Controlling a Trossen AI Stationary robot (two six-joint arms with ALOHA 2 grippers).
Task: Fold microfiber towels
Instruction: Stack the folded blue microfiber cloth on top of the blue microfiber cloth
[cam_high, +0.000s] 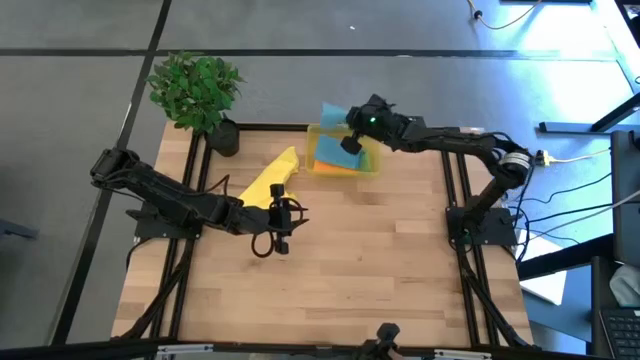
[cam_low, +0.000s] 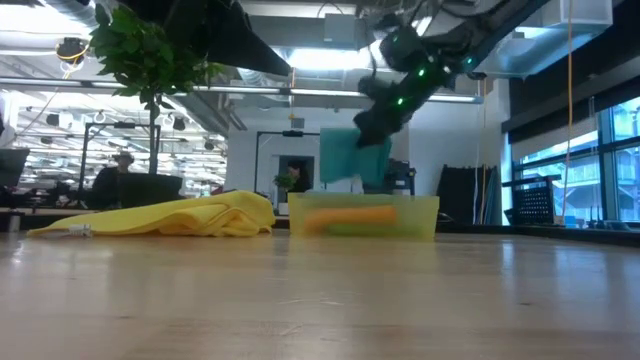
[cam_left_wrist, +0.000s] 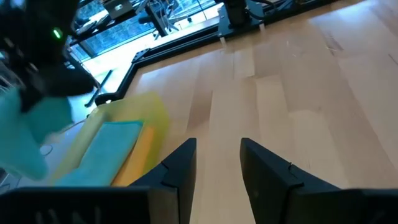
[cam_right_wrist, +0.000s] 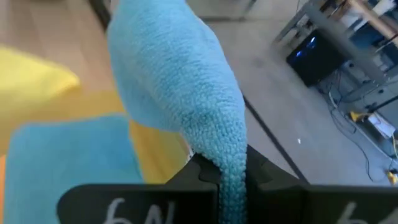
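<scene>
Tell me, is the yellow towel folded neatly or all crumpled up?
Crumpled. The yellow towel lies in a loose, wrinkled heap on the table, not flat or squared.

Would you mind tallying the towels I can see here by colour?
Yellow towel, on the table: 1
Teal-blue towels: 2 (one held up by the right gripper, one in the bin)
Orange towel, in the bin: 1
Green towel, in the bin: 1
Total: 5

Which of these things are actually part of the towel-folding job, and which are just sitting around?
Part of the job:
- teal towel pinched in the right claw, lifted above the bin
- yellow towel lying on the table by the left claw
- second teal towel, orange towel and green towel in the bin

Just there:
- yellow plastic bin
- potted plant
- wooden table
</scene>
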